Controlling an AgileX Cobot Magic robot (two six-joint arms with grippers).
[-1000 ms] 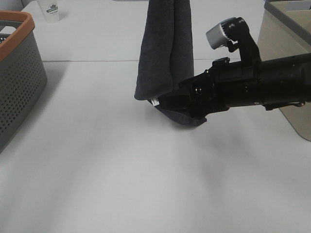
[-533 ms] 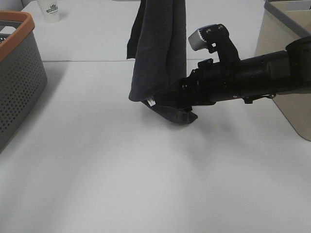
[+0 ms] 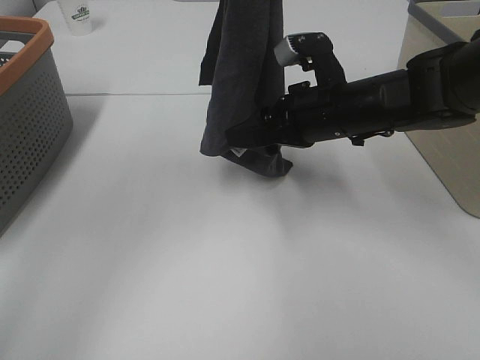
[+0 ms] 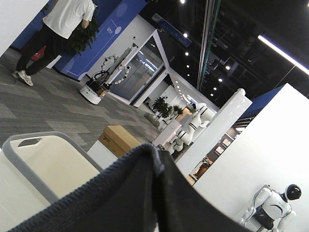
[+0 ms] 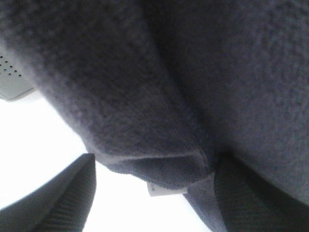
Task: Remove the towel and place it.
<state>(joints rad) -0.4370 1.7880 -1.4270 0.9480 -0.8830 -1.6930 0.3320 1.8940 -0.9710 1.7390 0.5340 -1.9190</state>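
Towel: the charcoal cloth [image 3: 241, 67] hangs in long folds from somewhere above the top of the high view; its lower end bunches just above the white table [image 3: 187, 285], at the middle of the far half.
Tag: a small white tag [image 3: 238, 152] sticks out at the bottom corner (the right wrist view shows it just under a stitched hem).
Right gripper: it [image 3: 251, 139] reaches in sideways from the right, level with the towel's lower end, its tip buried in the folds.
Right gripper, state: its jaws stand apart. One ribbed dark finger [image 5: 67, 198] is clear of the cloth, with bright table showing between the two, and the hem and tag hang in the gap.
Right arm: black [image 3: 375, 101], nearly level above the table, with a grey-capped camera housing [image 3: 296, 46] on top.
Left gripper: dark cloth fills the foot of its wrist view, but it is shut, high above the table.
Basket: a grey perforated laundry basket with an orange rim [image 3: 30, 127] sits at the table's left edge, well apart from the towel.
Cup: a printed white paper cup [image 3: 78, 15] stands at the far left corner.
Bin: a beige bin with a grey rim [image 3: 450, 161] stands at the right, behind the arm.
Room (from the left wrist view): a person in a white shirt [image 4: 58, 29], a cardboard box [image 4: 118, 140] and a white humanoid robot [image 4: 273, 208].
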